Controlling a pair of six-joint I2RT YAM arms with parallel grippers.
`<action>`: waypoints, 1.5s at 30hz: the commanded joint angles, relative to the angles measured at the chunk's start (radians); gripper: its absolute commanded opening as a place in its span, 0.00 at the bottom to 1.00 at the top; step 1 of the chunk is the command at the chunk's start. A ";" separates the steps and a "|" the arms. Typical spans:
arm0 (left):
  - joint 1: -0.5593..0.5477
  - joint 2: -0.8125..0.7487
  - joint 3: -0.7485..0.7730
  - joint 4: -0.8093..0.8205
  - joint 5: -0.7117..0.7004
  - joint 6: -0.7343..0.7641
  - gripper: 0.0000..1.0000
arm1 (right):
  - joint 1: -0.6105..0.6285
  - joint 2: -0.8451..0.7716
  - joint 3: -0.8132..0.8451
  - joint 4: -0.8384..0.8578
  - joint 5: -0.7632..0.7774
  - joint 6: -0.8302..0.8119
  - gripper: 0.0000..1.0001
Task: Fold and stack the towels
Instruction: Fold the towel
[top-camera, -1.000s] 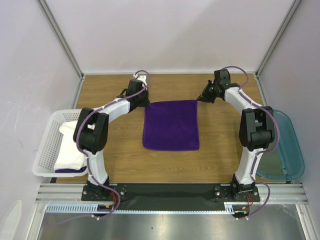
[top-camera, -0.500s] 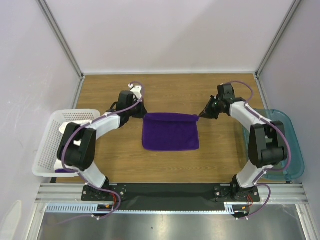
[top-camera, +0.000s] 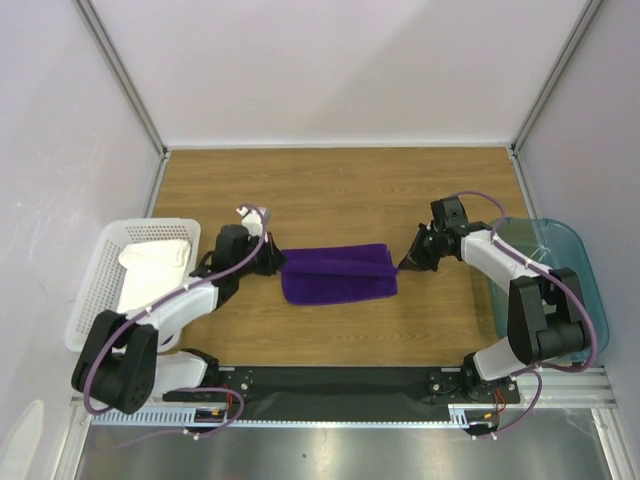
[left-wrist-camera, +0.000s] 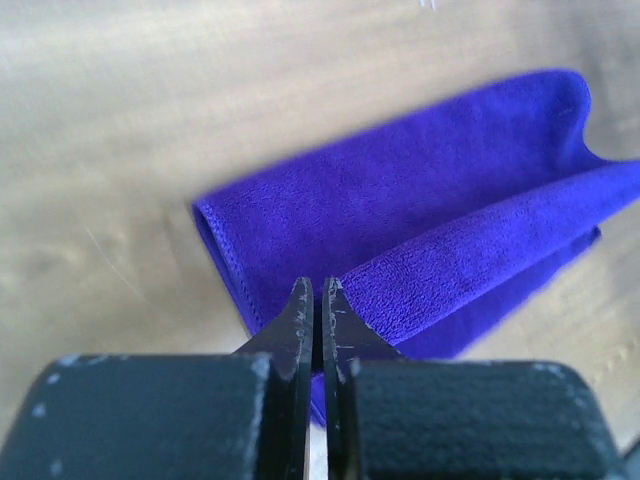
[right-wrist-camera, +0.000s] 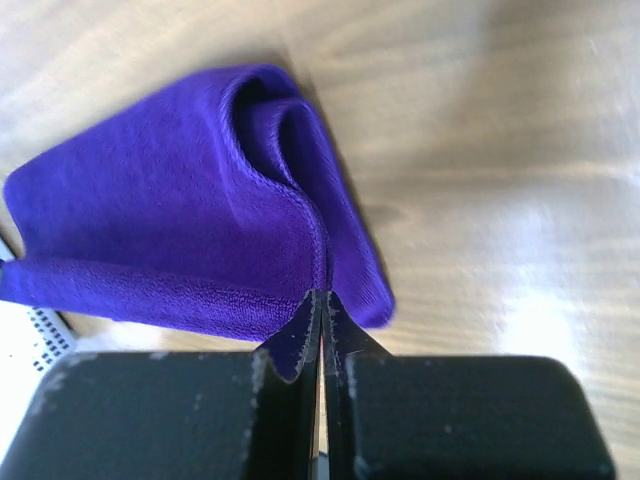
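left claw (left-wrist-camera: 313, 290): fingers pressed together, pinching the left end of the purple towel's upper layer; low over the bench.
right claw (right-wrist-camera: 320, 297): fingers pressed together, nipping the right end of that same upper layer; also low over the bench.
purple towel (top-camera: 337, 274): stretched between the two claws and doubled over into a long narrow band. The lower layer lies flat on the wood. The upper layer rises a little toward each pinched end and curls into a soft roll just ahead of the right claw.
bench (top-camera: 340, 190): wooden, bare beyond both claws out to the back wall.
white towel (top-camera: 150, 275): bunched in the basket, well apart from the left claw on its outer side.
basket (top-camera: 100, 250): white, perforated, at the bench's left edge, outward of the left claw and beside that arm.
teal bin (top-camera: 580, 270): at the bench's right edge, outward of the right claw, close by that arm's forearm.
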 joint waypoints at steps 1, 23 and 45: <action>-0.047 -0.087 -0.060 0.043 -0.105 -0.045 0.00 | -0.004 -0.062 -0.031 -0.049 0.061 -0.025 0.00; -0.197 -0.082 -0.094 -0.128 -0.404 -0.174 0.02 | 0.006 -0.043 -0.066 -0.053 0.053 -0.059 0.00; -0.213 -0.253 0.090 -0.439 -0.384 -0.416 0.67 | 0.100 0.015 0.199 -0.141 0.029 -0.037 0.50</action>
